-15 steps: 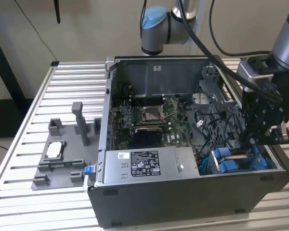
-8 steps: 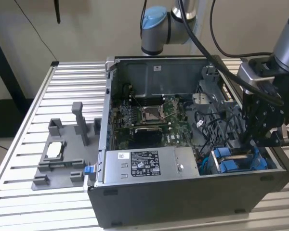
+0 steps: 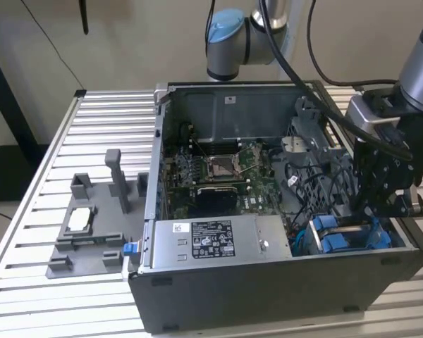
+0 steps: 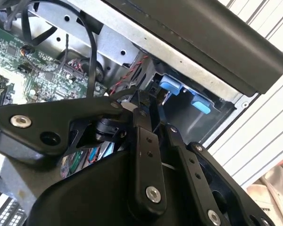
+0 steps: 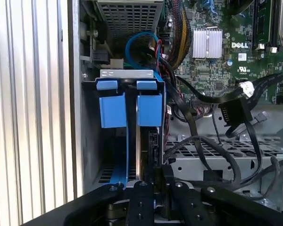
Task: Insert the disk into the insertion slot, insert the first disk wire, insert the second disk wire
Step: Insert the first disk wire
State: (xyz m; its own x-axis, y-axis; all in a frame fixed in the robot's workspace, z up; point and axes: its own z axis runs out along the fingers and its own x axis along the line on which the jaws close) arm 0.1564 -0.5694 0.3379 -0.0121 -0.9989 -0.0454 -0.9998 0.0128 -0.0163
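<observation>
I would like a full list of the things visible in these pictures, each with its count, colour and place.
computer case: one, dark grey, open, on the table.
table: one, silver, slatted, under everything.
circuit board: one, green, on the case floor.
power supply: one, silver, along the case's near wall.
drive cage: one, dark grey, in the case corner at the exterior view's right.
blue tabs: four, bright blue, at the cage.
disk: one, blue-framed, edge-on in the cage.
cables: several, black, beside the cage.
holder: one, grey, at the exterior view's left.
arm: one, grey, blue-capped, behind the case.
gripper: one, black, over the cage.
</observation>
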